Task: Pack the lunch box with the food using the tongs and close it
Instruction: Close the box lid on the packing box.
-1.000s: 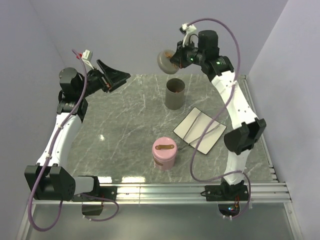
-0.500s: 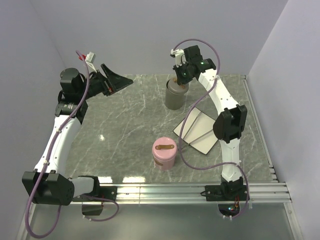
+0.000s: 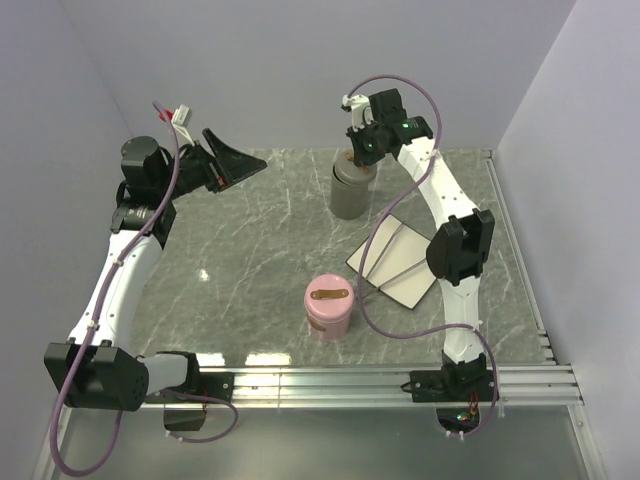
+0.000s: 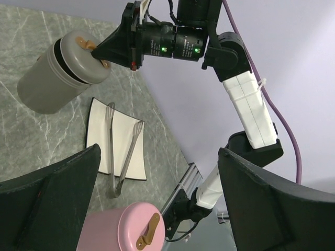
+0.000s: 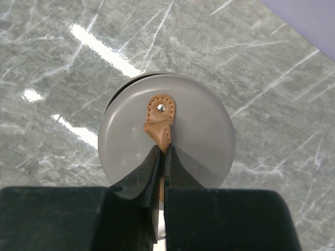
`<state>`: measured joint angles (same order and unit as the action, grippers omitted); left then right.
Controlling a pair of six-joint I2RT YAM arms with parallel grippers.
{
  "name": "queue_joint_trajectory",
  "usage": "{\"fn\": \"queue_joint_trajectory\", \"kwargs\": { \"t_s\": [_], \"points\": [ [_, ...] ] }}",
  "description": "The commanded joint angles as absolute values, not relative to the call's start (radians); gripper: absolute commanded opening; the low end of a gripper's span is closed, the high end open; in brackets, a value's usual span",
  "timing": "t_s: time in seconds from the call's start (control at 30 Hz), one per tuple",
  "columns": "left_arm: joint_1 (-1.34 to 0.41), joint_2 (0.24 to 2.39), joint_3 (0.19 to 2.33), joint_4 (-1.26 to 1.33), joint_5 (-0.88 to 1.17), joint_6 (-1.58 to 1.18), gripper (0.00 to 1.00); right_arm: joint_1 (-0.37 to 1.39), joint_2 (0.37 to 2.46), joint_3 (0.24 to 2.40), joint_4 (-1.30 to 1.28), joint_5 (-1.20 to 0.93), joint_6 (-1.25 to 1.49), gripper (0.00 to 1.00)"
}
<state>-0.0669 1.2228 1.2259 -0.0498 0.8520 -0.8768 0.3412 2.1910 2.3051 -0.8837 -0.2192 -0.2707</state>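
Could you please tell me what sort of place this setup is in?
Probably a robotics lab test cell, not a kitchen: two robot arms bolted to an aluminium rail, a marble-patterned tabletop, and plain lavender walls enclosing it.

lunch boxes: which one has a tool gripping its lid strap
The grey lunch box: the right tool pinches its brown strap. The pink lunch box stands untouched.

1 second ago the right pincer (image 5: 163, 157) held the grey round lid (image 5: 201, 133) in the air, up and to the left of the open grey cylindrical container (image 3: 349, 200). Now that lid sits on top of the container, the pincer still pinched on its tan leather strap (image 5: 160, 123). The white right arm (image 3: 440, 195) has folded inward from the bench's right edge. The left arm (image 3: 125, 265) has shifted slightly.
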Motion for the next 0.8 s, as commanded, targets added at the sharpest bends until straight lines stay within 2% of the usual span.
{"fn": "queue_joint_trajectory", "kwargs": {
  "t_s": [0.0, 0.77],
  "points": [
    [-0.071, 1.198, 1.223, -0.023, 0.874, -0.867, 0.99, 0.334, 2.204, 2.353, -0.845, -0.253, -0.256, 0.00],
    [-0.071, 1.209, 1.193, -0.025, 0.890, -0.873, 0.99, 0.337, 2.276, 2.359, -0.864, -0.281, -0.313, 0.00]
  ]
}}
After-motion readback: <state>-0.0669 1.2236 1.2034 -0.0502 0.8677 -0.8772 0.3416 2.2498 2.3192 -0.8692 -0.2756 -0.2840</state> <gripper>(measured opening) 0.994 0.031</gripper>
